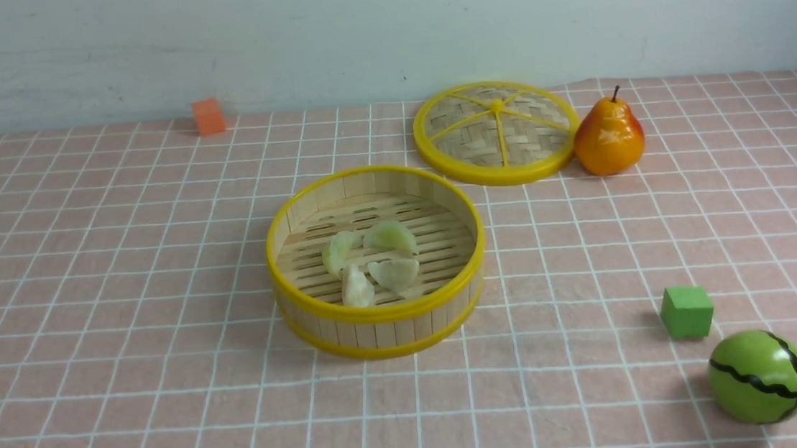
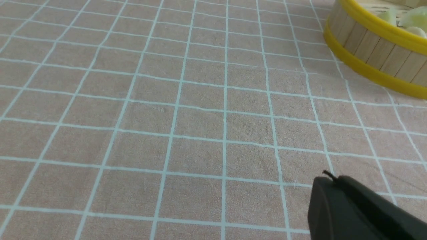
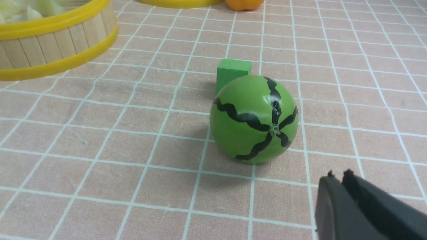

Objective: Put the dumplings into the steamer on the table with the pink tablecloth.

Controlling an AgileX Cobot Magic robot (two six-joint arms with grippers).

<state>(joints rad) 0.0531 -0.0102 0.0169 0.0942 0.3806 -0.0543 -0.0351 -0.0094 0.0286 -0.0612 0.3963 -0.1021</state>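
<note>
I see all four dumplings (image 1: 393,273) inside the steamer (image 1: 384,335), on its slatted floor, so I judge that the placing is finished. The dumpling nearest to me has its long axis about 12 to 6 o'clock. The steamer should lie toward 1 o'clock from my left gripper (image 2: 330,176) and toward 11 o'clock from my right gripper (image 3: 339,174); which is nearer, I cannot tell. The left is closed with nothing in it; the right seems only narrowly parted, also without load. From the steamer, the woven lid (image 1: 498,128) and pear (image 1: 609,137) are toward 2 o'clock, the orange block (image 1: 209,117) toward 11. The green block (image 1: 687,312) and watermelon (image 1: 751,381), toward 4, could obstruct a low right-arm move over the bench (image 1: 134,420).
</note>
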